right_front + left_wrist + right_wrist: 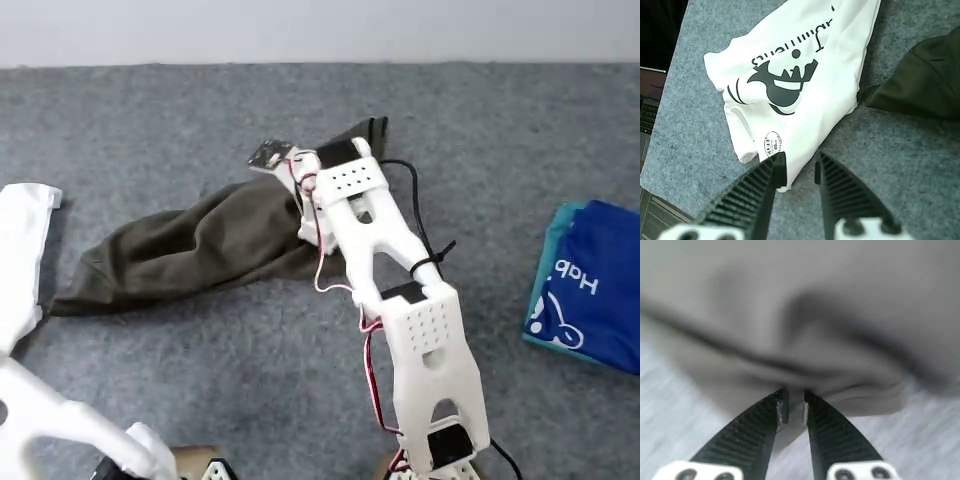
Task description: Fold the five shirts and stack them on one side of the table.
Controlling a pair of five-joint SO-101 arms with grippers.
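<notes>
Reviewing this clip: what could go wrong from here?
The right gripper holds nothing yet and may pinch only a thin fold of the olive shirt; it may slip free when pulled. The left gripper is open above the white shirt, close to the edge of the table; a drag could push it off.

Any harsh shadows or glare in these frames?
High view: even light, soft shadow beside the white shirt, no glare. Left wrist view: white shirt bright, print legible. Right wrist view: shadowed creases in the olive shirt at the right gripper.
</notes>
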